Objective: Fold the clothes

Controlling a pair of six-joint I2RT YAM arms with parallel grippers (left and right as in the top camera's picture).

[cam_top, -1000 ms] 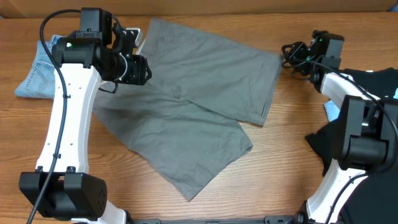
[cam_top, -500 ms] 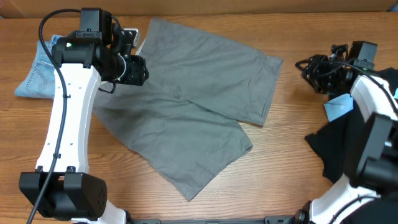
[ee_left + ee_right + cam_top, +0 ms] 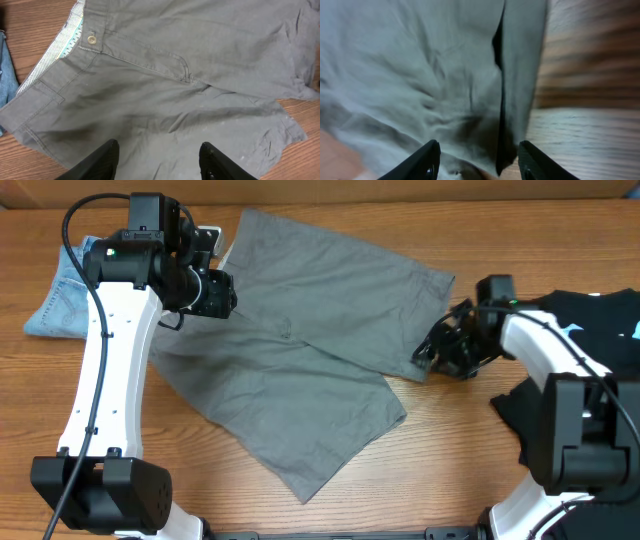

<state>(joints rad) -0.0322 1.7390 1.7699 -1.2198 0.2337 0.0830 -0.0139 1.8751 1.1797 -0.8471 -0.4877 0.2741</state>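
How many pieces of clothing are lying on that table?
3: grey shorts spread in the middle, blue denim shorts at the left edge, a black garment at the right edge. The black heap may hide more.

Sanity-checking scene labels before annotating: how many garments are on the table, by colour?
Grey-khaki shorts: 1
Light-blue denim shorts: 1
Black garment: 1 pile in view, cut off at the frame edge; can't tell if it holds more than one
Total: 3 in view
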